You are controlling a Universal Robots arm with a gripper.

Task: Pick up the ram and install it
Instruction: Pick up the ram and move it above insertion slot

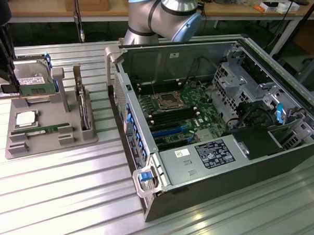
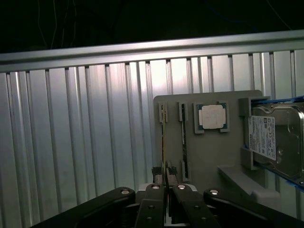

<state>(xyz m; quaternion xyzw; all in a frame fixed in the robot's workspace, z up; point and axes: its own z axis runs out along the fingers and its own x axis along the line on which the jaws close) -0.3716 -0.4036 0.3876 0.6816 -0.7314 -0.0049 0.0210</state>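
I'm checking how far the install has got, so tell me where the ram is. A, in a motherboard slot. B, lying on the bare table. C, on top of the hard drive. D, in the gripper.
D: the ram is held in the gripper, above the tray.

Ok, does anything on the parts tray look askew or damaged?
Nothing stands out. The other ram stick lies straight in its slot on the grey tray, the processor sits flat in its recess, and the hard drive rests in its cradle.
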